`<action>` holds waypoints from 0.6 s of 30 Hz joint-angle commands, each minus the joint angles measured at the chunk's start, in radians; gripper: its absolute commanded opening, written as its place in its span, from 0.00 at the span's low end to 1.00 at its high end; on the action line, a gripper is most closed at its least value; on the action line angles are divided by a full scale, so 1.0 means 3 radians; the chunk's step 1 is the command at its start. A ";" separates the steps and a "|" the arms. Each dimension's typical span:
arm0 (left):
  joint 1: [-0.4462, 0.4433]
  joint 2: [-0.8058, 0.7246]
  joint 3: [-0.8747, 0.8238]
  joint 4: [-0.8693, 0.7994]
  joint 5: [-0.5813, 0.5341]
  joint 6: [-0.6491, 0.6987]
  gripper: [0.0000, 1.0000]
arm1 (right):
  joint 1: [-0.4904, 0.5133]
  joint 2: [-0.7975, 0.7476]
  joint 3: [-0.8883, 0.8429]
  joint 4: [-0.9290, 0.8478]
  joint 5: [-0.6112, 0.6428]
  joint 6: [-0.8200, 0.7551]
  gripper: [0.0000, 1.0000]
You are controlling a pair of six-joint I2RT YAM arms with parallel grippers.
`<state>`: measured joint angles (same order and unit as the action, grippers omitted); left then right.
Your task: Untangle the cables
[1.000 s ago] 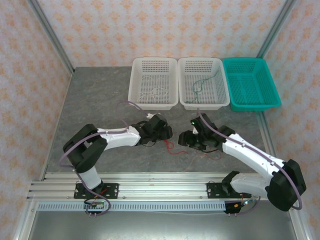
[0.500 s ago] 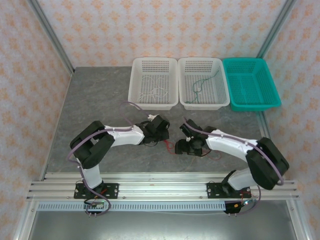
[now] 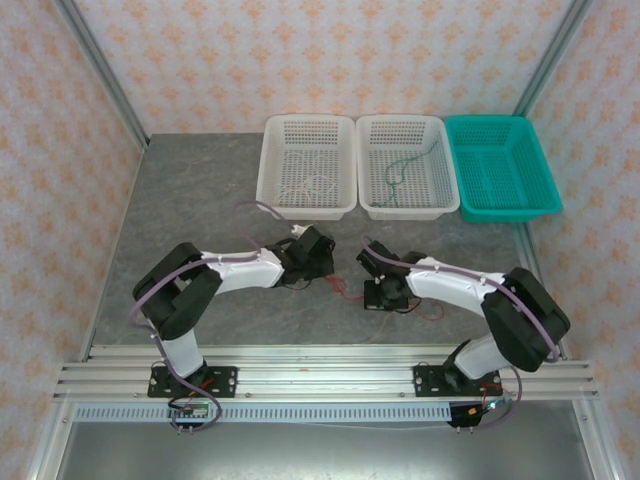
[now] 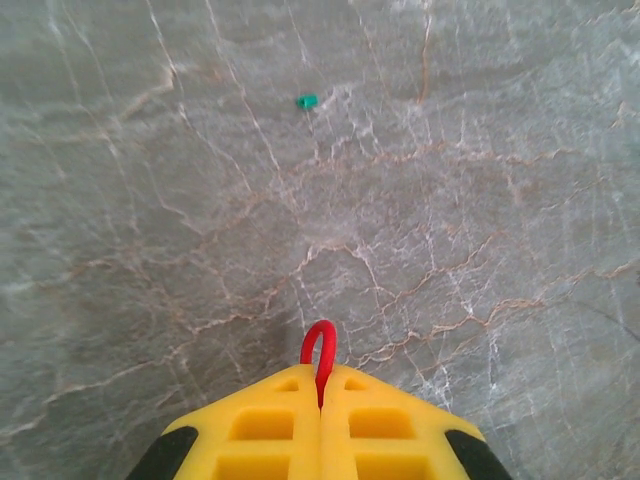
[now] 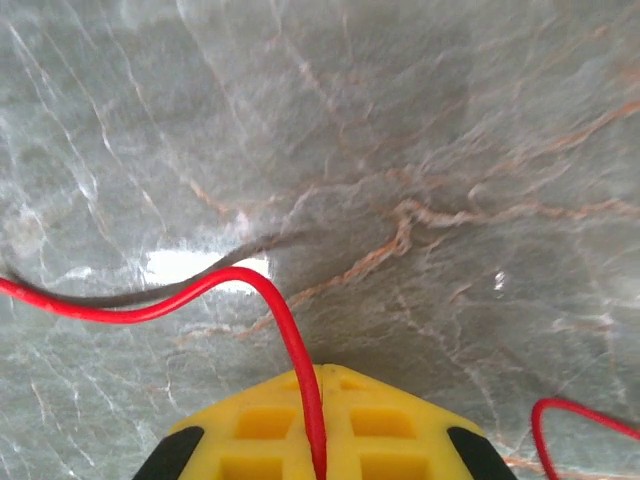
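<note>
As matters stand, the untangling appears well past halfway. A teal-green cable (image 3: 400, 172) lies alone in the middle white basket (image 3: 402, 205), and what looks like a pale cable (image 3: 312, 185) sits in the left white basket (image 3: 270, 170), though it is too faint from above to be sure. The teal basket (image 3: 540, 170) stands beside them at the far edge.

Outstanding item: the red cable (image 5: 200, 290), which lies on the table (image 3: 200, 200) between the two arms. The left gripper (image 4: 320, 385) is closed tight on it, with a small red loop poking out past the fingertips. The right gripper (image 5: 318, 378) is likewise clamped on the red strand, which arcs away to the side. A second red curve shows at the frame corner. In my judgement, what remains is drawing this cable out straight and binning it.

Materials: the cable is thin, glossy and limp, and falls in soft bends. The fingers are yellow moulded plastic with rectangular recesses. The table is grey, marble-veined and slightly reflective. The baskets are perforated plastic. A tiny green fragment (image 4: 307, 101) lies loose on the surface.
</note>
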<state>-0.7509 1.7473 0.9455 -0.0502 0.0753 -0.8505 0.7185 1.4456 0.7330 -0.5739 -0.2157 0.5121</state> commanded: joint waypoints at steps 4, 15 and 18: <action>0.0248 -0.0369 -0.0156 -0.0221 -0.0182 0.0197 0.00 | -0.0150 -0.0671 0.0000 0.0067 0.0463 0.0145 0.00; 0.0473 -0.0764 -0.0541 0.0338 0.0701 0.0876 0.00 | -0.1361 -0.1743 -0.0202 -0.0185 0.0312 0.0378 0.00; 0.0448 -0.0795 -0.0555 0.0507 0.0987 0.1034 0.00 | -0.1357 -0.1734 -0.0133 -0.0139 0.0205 0.0360 0.00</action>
<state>-0.6460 1.5169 0.8154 0.0910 0.3305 -0.6304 0.3325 0.9310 0.6655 -0.5457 -0.2123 0.6090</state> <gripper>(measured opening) 0.050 0.053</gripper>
